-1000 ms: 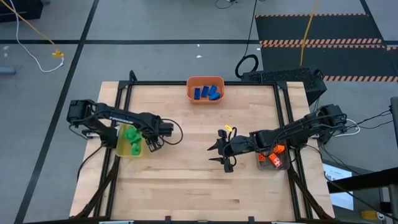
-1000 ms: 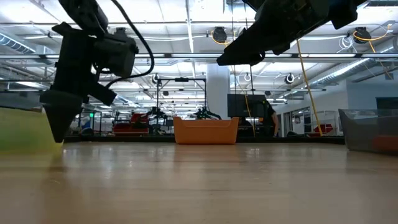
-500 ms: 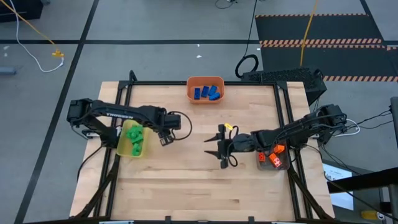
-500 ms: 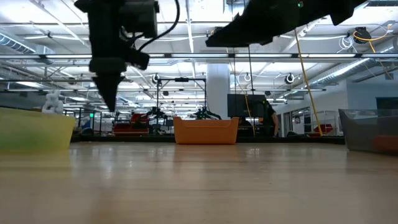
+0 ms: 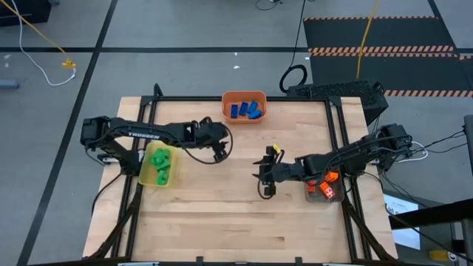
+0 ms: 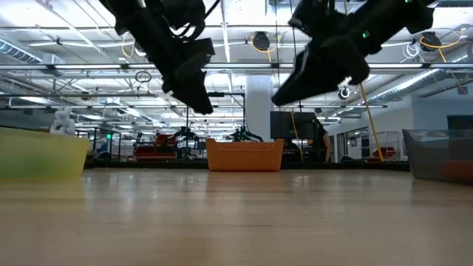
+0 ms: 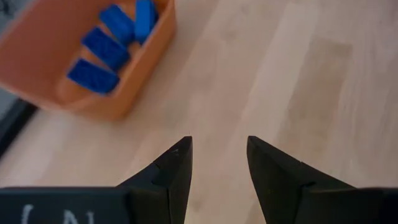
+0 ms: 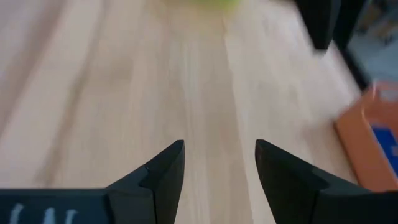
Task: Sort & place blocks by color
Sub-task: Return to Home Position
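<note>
**Four Cameras Are Watching One Table**

The high camera is hanging far above and looking straight down. It is taking in the whole table (image 5: 222, 222) and some floor around it. The low camera is sitting down at the wood, across from the orange bin (image 5: 226, 107), and looking flat over the table into the big room behind. Both are seeing that bin and the yellow bin (image 5: 143, 176). The left wrist camera is riding on its arm and looking close down past the left gripper's fingers (image 7: 177, 171) at the wood and the orange bin. The right wrist camera is looking past the right gripper's fingers (image 8: 165, 171) along the wood, catching a corner of the same orange bin.
</note>
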Controlling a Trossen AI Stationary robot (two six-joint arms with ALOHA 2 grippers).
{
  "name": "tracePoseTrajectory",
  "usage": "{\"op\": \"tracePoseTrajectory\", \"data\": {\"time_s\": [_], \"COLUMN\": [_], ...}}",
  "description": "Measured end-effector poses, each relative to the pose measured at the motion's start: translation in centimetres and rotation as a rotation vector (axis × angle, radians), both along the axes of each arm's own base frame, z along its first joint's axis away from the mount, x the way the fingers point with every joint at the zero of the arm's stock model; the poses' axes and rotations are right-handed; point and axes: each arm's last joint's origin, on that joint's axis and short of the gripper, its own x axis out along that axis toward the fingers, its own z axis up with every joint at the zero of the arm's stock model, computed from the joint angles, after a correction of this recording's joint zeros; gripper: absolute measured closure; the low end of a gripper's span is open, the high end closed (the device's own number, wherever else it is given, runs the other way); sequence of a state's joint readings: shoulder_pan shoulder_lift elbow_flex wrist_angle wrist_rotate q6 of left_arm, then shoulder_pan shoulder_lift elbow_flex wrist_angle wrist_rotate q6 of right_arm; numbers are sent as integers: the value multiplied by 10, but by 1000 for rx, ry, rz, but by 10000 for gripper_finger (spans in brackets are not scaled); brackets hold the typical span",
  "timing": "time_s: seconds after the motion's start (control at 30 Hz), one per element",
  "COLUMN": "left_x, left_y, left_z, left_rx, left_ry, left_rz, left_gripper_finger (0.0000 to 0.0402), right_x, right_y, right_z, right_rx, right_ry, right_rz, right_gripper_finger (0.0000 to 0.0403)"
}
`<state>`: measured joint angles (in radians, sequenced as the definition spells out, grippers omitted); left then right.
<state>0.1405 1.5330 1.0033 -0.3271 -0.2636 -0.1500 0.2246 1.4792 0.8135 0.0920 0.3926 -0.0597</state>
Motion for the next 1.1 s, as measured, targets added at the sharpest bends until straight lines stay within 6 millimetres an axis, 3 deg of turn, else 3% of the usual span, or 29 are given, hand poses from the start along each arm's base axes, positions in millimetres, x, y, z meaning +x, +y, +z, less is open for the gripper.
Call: {"op": "tracePoseTrajectory", "data": {"time_s": [0.3,0.47,0.63,0.73,0.9,1.1], "left_x": [-12,-8,-2,0,-1,-2], "left_y": [40,37,26,20,18,11], "left_z": [-15,-15,-16,-16,-18,-21], "left_rx": [-3,-4,0,14,2,0], "left_ry": [-39,-119,-236,-251,-234,-188], "left_rz": [81,78,52,22,26,-6], "left_gripper_finger": [247,247,247,247,247,247], "right_x": [1,0,-2,-7,-10,-10], "right_y": [-45,-84,-119,-133,-141,-124], "right_z": [-5,-6,-12,-14,-16,-20], "right_rx": [72,73,191,188,211,244], "right_ry": [40,41,58,85,105,184], "right_rz": [-215,-323,-318,-353,-354,-190], "right_gripper_finger": [261,311,386,395,399,401]}}
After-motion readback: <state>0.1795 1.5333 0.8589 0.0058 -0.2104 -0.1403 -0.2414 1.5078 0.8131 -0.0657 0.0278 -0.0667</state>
